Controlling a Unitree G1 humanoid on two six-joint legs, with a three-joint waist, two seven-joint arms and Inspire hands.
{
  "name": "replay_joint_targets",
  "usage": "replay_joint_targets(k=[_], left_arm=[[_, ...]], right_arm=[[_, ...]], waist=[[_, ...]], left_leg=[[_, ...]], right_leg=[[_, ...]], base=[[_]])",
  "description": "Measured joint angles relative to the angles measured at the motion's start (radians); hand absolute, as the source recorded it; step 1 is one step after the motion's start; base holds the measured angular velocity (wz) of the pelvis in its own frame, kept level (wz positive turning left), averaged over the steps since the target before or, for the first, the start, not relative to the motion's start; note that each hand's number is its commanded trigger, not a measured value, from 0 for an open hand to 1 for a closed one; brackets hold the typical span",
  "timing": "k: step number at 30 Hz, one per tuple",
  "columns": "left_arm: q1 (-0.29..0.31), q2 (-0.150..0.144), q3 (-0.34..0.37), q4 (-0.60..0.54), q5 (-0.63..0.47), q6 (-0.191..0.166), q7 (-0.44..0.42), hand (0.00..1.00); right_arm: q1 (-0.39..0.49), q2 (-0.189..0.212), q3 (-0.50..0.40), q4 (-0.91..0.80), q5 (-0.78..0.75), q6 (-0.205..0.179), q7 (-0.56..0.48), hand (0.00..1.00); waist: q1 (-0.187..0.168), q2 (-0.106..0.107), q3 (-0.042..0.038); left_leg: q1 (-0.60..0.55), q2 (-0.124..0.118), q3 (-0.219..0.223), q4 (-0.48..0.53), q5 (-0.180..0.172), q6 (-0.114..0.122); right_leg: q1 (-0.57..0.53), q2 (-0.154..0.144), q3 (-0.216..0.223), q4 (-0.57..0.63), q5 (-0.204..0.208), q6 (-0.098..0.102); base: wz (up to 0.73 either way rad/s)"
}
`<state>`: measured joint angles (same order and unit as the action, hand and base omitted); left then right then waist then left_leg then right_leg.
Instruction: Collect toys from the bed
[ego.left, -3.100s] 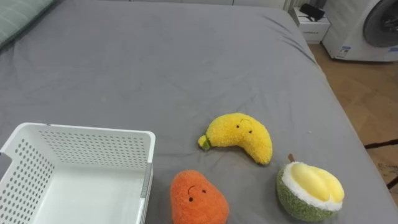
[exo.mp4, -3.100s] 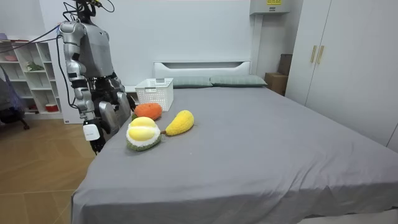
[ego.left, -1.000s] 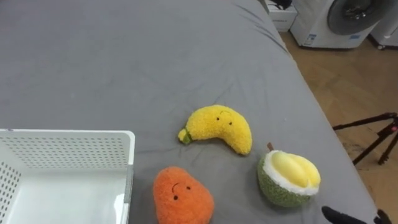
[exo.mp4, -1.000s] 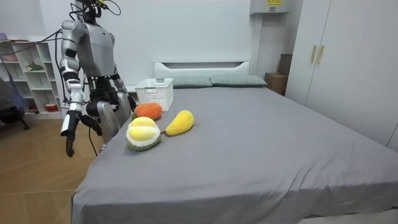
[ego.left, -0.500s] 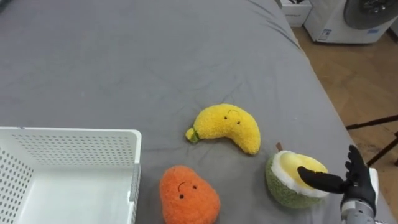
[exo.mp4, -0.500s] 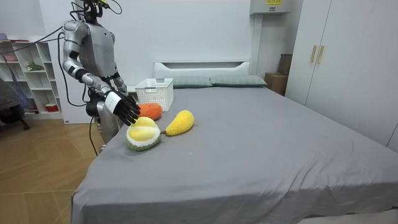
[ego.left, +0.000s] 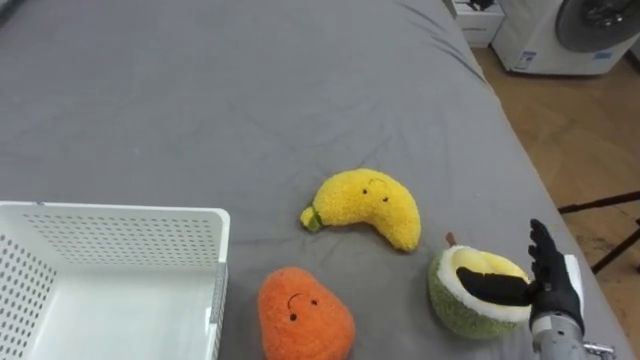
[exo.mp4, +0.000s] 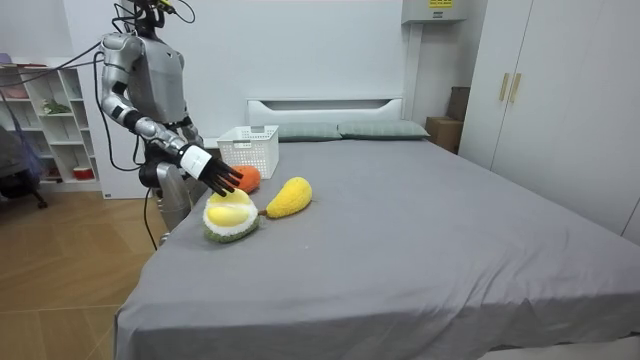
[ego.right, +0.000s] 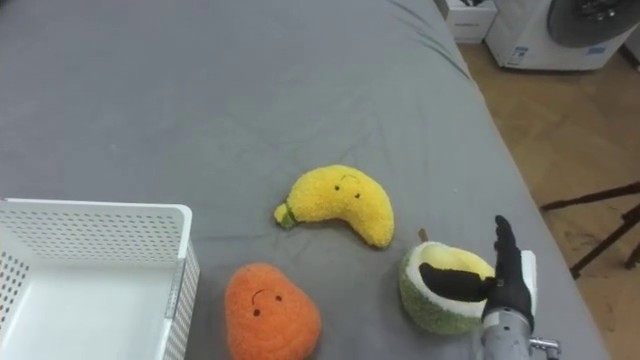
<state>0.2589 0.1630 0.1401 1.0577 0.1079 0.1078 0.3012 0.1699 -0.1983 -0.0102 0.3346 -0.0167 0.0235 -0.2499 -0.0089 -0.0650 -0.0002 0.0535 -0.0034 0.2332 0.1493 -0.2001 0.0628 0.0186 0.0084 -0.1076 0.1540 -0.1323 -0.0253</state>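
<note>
Fingers: those of the right hand are straight and close together, pointing away from the robot; the fingers grip nothing, and the thumb reaches sideways over the toy's yellow top.
Right hand: stands edge-on at the durian toy's right flank, just inside the bed's right edge.
Durian toy: green rind, white rim, yellow flesh facing up; it lies on the sheet at the near right, under the thumb.
Banana toy: just beyond the durian and to its left, apart from it, its green stem end pointing left.
Orange toy: round and fuzzy with a small face, near the robot, between the durian and the basket.
Basket: white perforated plastic at the near left of the bed, close beside the orange toy; no toy can be seen in the part that shows.
Bed: one wide grey sheet with soft creases around the toys; a white headboard and green pillows at the far end.
Robot: stands upright at the bedside by the toys, its right arm held out over them.
Room: wooden floor beside the bed, a washing machine past the corner, a dark tripod leg on the floor, white wardrobe doors on the room view's right, open shelves behind the robot.
In the way: nothing lies between the hand and the durian.
</note>
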Motion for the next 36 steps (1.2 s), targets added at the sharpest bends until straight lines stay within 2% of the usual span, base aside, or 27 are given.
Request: replay_joint_targets(k=[2,8,13,24,25,26,32,36], left_arm=[[0.005,0.000,0.000,-0.014,0.021,0.002,0.000,0.00],[0.029,0.000,-0.005,-0.050,0.035,0.005,0.000,0.00],[0.030,-0.006,-0.007,-0.066,0.075,0.016,0.000,0.00],[0.031,-0.010,-0.004,-0.059,0.084,0.016,0.001,0.00],[0.031,-0.009,-0.003,-0.059,0.085,0.015,0.000,0.00],[0.031,-0.009,0.001,-0.058,0.085,0.015,0.000,0.00],[0.041,-0.008,0.004,-0.058,0.084,0.015,0.000,0.00],[0.041,-0.008,0.004,-0.056,0.084,0.015,-0.001,0.00]], right_arm=[[0.017,0.000,0.000,0.004,-0.038,0.002,0.027,0.00],[0.019,-0.003,0.010,0.030,-0.123,0.021,0.063,0.00],[0.013,-0.002,0.028,0.172,-0.198,0.022,0.084,0.00],[-0.038,-0.019,0.024,0.355,-0.264,-0.006,0.089,0.00],[-0.040,-0.022,0.024,0.373,-0.269,-0.012,0.088,0.40],[-0.040,-0.024,0.020,0.391,-0.269,-0.018,0.087,1.00],[-0.053,-0.035,-0.001,0.446,-0.247,-0.027,0.064,1.00],[-0.074,-0.042,-0.014,0.497,-0.216,-0.031,0.057,1.00]], waist=[[0.013,-0.002,-0.0001],[0.019,-0.008,-0.0003],[0.032,-0.006,-0.0019],[0.043,-0.005,-0.0017],[0.043,-0.005,-0.0016],[0.043,-0.005,-0.0016],[0.044,-0.005,-0.0017],[0.044,-0.005,-0.0019]], left_leg=[[0.000,0.000,0.000,0.000,0.000,0.000],[-0.004,0.000,0.000,0.002,0.000,0.000],[-0.007,-0.003,-0.022,0.006,0.000,0.000],[0.001,-0.007,-0.049,0.007,0.000,0.001],[0.000,-0.007,-0.054,0.010,0.000,0.001],[0.000,-0.008,-0.061,0.013,0.000,0.002],[-0.007,-0.010,-0.083,0.021,-0.001,0.003],[-0.008,-0.010,-0.086,0.023,-0.001,0.003]], right_leg=[[0.000,0.000,-0.002,0.001,0.000,0.000],[0.000,-0.002,-0.010,0.000,0.000,0.000],[0.014,-0.005,-0.032,-0.002,0.000,0.000],[0.039,-0.008,-0.041,-0.004,0.000,0.000],[0.041,-0.009,-0.050,-0.004,0.000,0.000],[0.045,-0.010,-0.059,-0.004,0.000,0.001],[0.051,-0.014,-0.088,-0.005,-0.001,0.001],[0.053,-0.014,-0.090,-0.006,-0.001,0.001]], base=[[0.00],[0.00],[0.12],[0.06],[0.14],[0.17],[0.12],[0.02]])
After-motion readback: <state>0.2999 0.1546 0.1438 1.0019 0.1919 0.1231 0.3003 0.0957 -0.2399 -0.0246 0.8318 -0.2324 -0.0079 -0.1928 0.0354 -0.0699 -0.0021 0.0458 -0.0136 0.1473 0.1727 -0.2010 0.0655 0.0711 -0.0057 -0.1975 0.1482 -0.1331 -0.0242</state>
